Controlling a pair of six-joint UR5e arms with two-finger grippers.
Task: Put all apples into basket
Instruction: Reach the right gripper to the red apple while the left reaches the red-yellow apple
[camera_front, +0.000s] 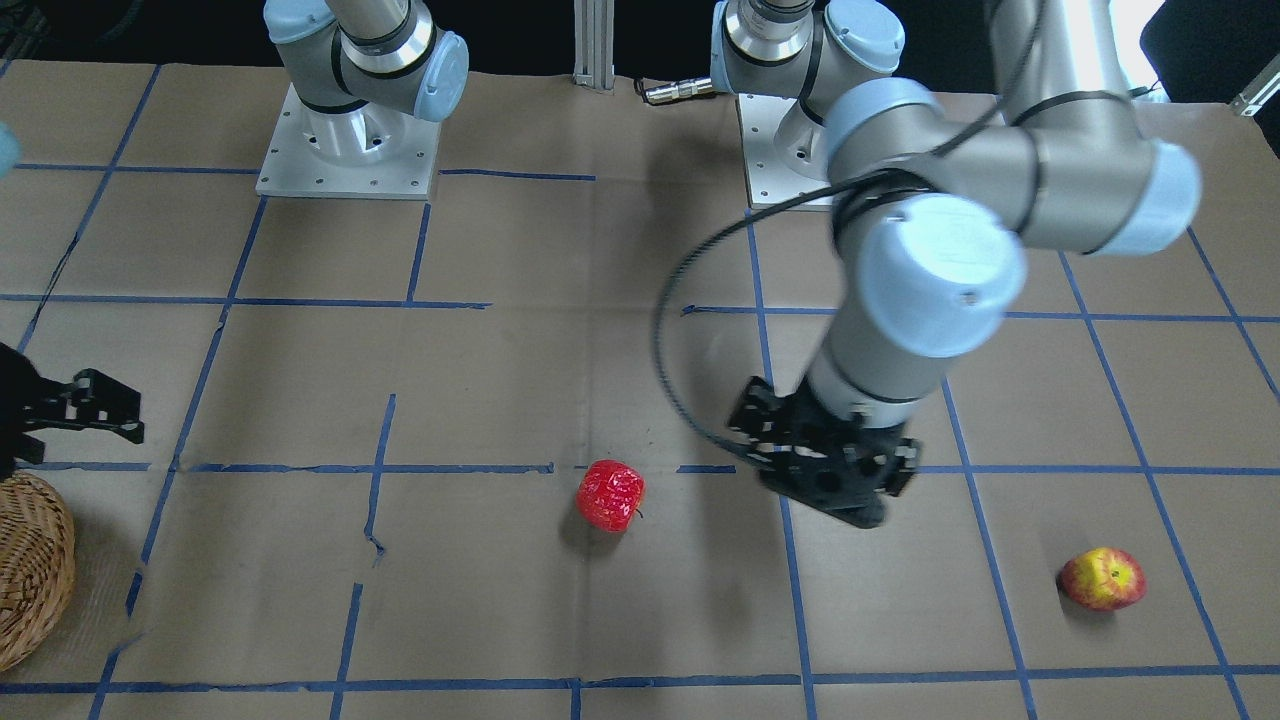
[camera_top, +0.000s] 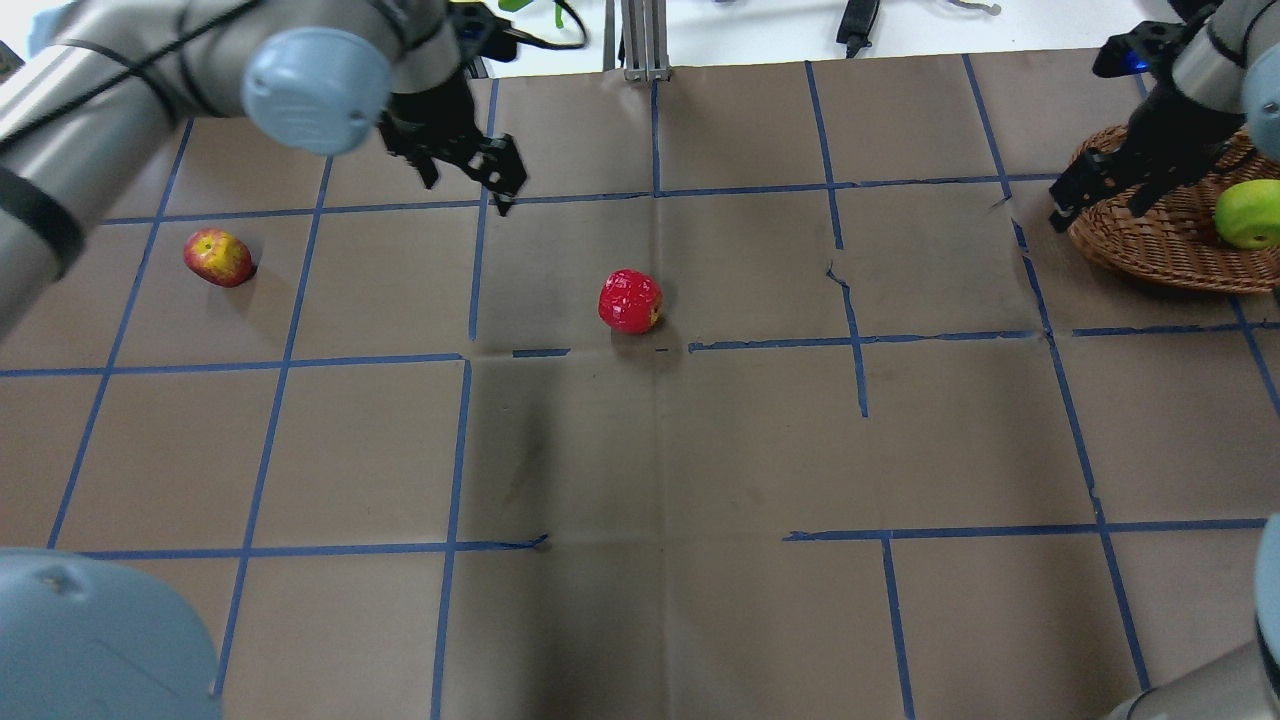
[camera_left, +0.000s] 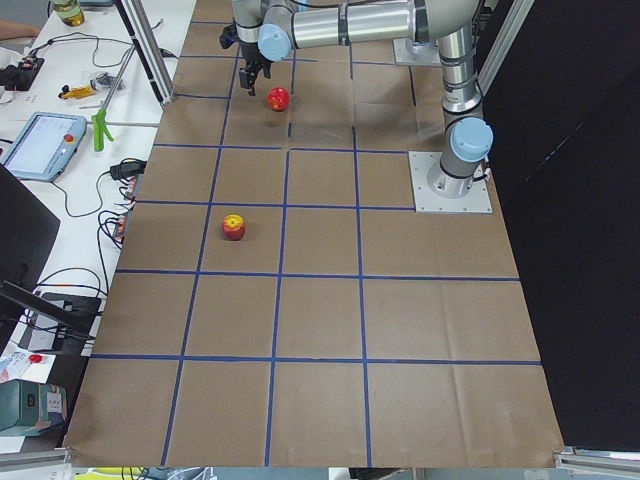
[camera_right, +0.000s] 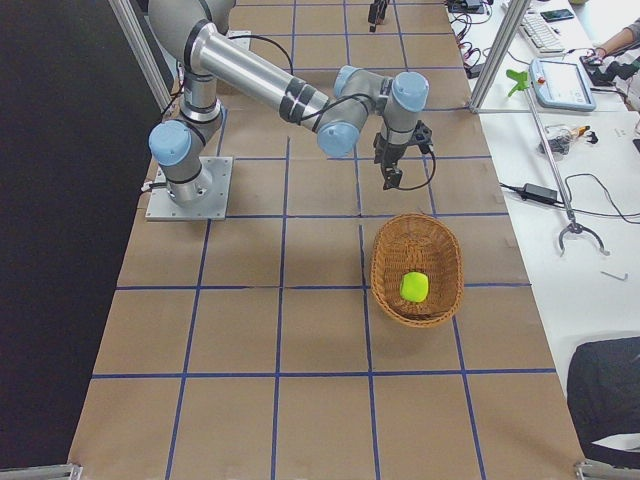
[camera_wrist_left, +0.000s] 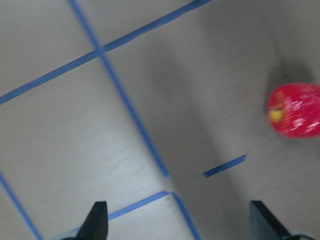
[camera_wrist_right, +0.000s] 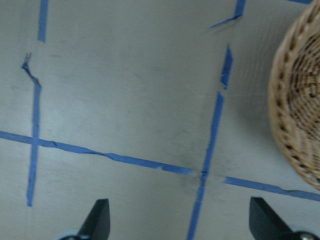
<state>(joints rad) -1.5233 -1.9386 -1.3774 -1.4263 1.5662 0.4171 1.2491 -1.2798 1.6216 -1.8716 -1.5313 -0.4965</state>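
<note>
The glossy red apple (camera_top: 630, 300) lies mid-table; it also shows in the front view (camera_front: 610, 495) and at the right edge of the left wrist view (camera_wrist_left: 295, 110). The red-and-yellow apple (camera_top: 218, 257) lies at the far left (camera_front: 1102, 579). The lime green apple (camera_top: 1245, 213) sits inside the wicker basket (camera_top: 1150, 240) at the far right (camera_right: 414, 287). My left gripper (camera_top: 465, 175) is open and empty, hovering beyond and left of the red apple (camera_front: 830, 480). My right gripper (camera_top: 1095, 205) is open and empty, just left of the basket's rim (camera_wrist_right: 295, 100).
Brown paper with a blue tape grid covers the table (camera_top: 700, 450). The two arm bases (camera_front: 345, 150) stand at the robot's edge. A metal post (camera_top: 640, 40) and cables lie beyond the far edge.
</note>
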